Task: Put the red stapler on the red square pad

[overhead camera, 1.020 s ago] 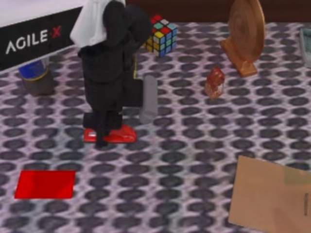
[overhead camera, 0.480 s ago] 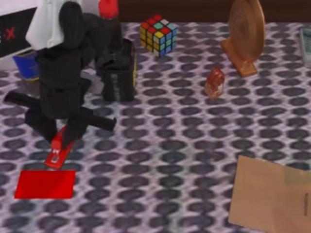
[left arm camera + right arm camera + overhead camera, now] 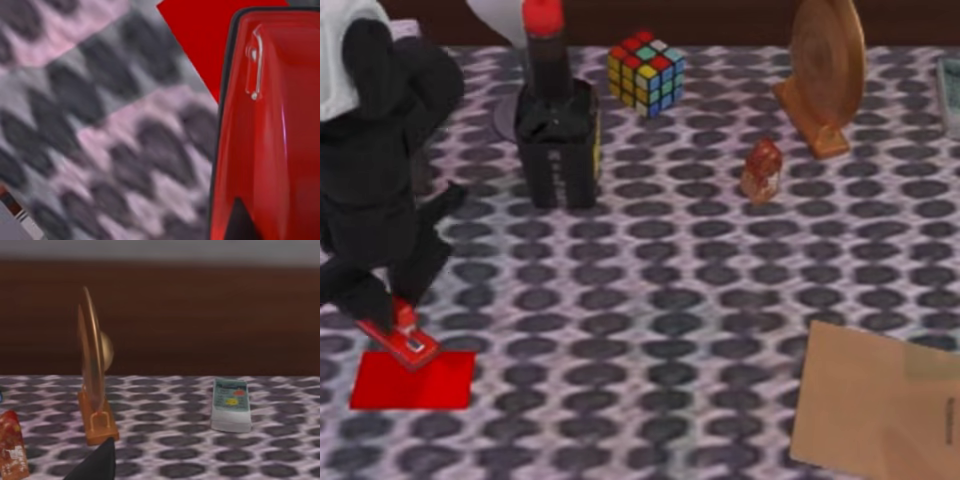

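Note:
The red stapler hangs tilted in my left gripper, which is shut on it at the table's left. The stapler's lower end sits over the far left edge of the red square pad; I cannot tell whether it touches. In the left wrist view the glossy red stapler fills one side, with a corner of the red square pad beyond it. My right arm is out of the top view. Its gripper shows only as a dark sliver in the right wrist view.
A black bottle with a red cap stands behind the left arm. A Rubik's cube, a wooden disc on a stand and a small brown figure stand at the back. A tan cardboard sheet lies front right, and a remote far right.
My left arm has carried the stapler left and toward the front, from the patterned cloth to the pad's far edge. The stapler has turned on the way.

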Tool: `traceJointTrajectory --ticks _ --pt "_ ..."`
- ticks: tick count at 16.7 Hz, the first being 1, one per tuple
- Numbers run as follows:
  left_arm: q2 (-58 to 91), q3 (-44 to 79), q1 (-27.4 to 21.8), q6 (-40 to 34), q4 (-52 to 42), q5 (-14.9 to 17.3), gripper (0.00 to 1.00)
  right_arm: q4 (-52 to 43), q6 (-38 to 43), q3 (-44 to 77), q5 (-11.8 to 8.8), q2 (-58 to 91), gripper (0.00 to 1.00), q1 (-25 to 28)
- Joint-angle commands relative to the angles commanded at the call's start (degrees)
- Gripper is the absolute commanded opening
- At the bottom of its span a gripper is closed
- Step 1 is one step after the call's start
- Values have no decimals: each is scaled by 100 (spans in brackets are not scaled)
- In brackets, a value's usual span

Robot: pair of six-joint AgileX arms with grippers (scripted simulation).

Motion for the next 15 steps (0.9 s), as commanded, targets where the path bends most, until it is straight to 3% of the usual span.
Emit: traceJointTrajectory --ticks 3,7,15 --pt "-366 -280 234 -1529 300 174 0 0 0 0 0 0 100 0" --pt "-769 -536 451 -2713 676 369 0 0 0 0 0 0 100 0" --pt "-855 -595 475 -2949 788 413 0 0 0 0 0 0 100 0"
